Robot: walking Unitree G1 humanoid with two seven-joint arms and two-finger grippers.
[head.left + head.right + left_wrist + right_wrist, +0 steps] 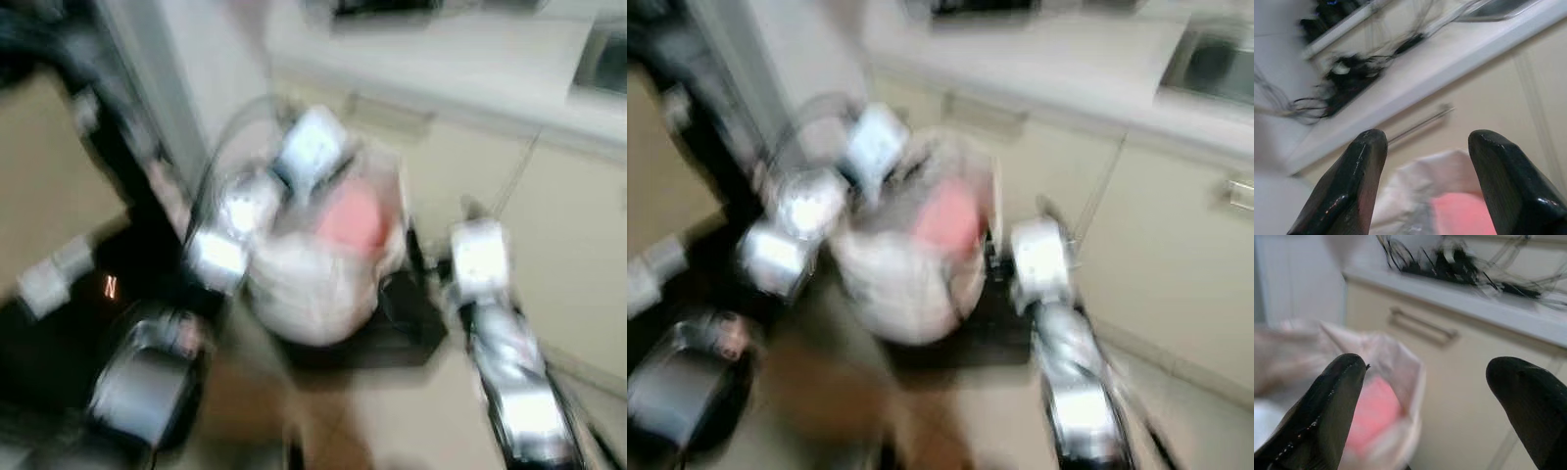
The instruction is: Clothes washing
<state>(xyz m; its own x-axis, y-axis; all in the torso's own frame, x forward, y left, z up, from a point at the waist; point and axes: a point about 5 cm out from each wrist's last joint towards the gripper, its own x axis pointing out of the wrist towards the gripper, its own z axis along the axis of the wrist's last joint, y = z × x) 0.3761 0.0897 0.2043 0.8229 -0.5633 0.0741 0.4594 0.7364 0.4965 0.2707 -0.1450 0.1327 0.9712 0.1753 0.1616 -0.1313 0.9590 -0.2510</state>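
The head views are blurred by motion. A white laundry bag [313,274] stands on a low dark base in front of the cabinets, its mouth open on something pink [351,220]. My left arm [220,257] reaches over the bag's left side. In the left wrist view my left gripper [1422,142] is open, with the bag's rim [1420,181] and the pink cloth [1462,215] just beyond its fingers. My right arm [480,259] is at the bag's right side. My right gripper [1427,364] is open too, with the bag [1386,396] ahead of it; nothing is held.
Cream cabinets [568,255] with a bar handle [1422,328] run behind the bag under a white counter [441,59]. Tangled black cables [1449,262] lie on the counter, and a sink [1215,59] is at its right. A dark shape [402,328] lies under the bag.
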